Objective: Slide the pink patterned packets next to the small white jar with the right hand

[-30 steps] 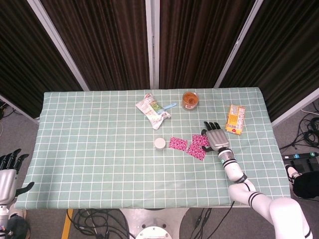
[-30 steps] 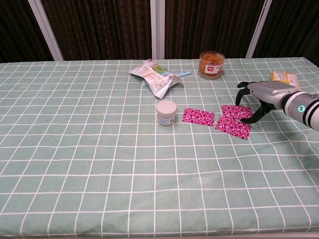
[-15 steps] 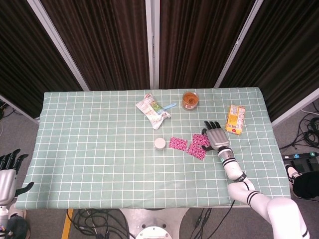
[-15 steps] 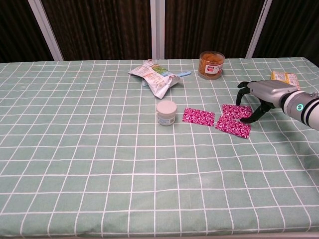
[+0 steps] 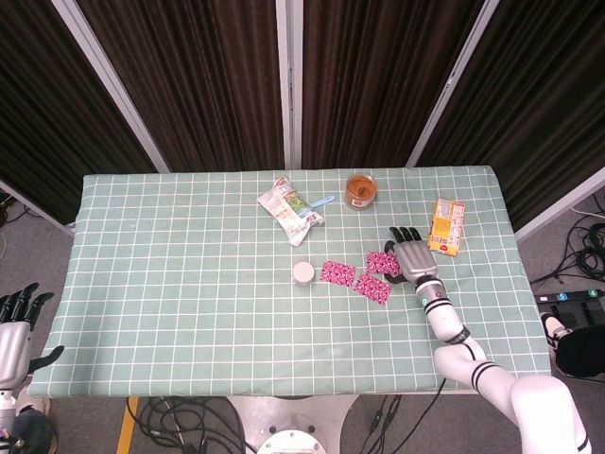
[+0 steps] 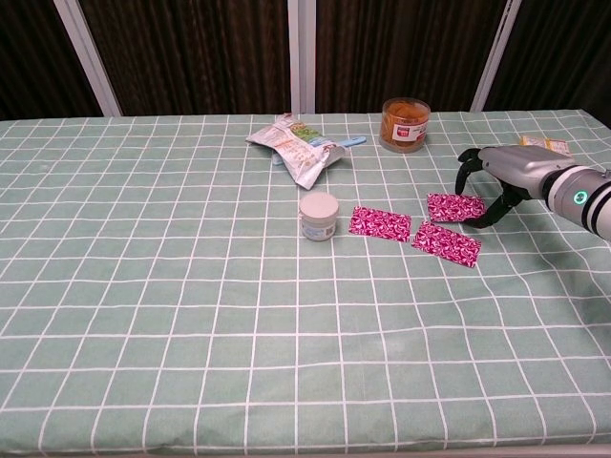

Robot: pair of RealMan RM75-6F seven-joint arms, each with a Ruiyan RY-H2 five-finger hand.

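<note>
- Nearest the robot, off the near left corner of the green checked table [image 5: 189, 312]: left hand [image 5: 17, 326] idle, fingers apart, holding nothing, same place as before
- Mid-table: small white jar [image 6: 318, 216] upright, with the first pink packet [image 6: 379, 223] flat just beside it on its right, not touching; unchanged across all frames
- Next out to the right: second pink packet [image 6: 446, 243], tilted, near the first but apart from it; now lying on its own, where a moment ago the third overlapped its far edge
- Just behind it: third pink packet [image 6: 455, 206], under the curled fingertips of the right hand [image 6: 492, 181]; hand arched over it, fingers bent down, pressing rather than gripping as far as can be judged, so nothing actually lifted
- Changed since a second ago: third packet dragged away from the second and slightly toward the far side, hand and wrist shifted back with it; overlap gone, a strip of cloth now showing between the two
- Meaning for the task: packets separated, so each can probably be slid singly; two still well short of the jar, leftward push still to come
- Farther back: crumpled snack bag [image 6: 298, 148] and orange-filled jar [image 6: 405, 123], with the yellow box [image 5: 447, 225] at the right edge, all unmoved
</note>
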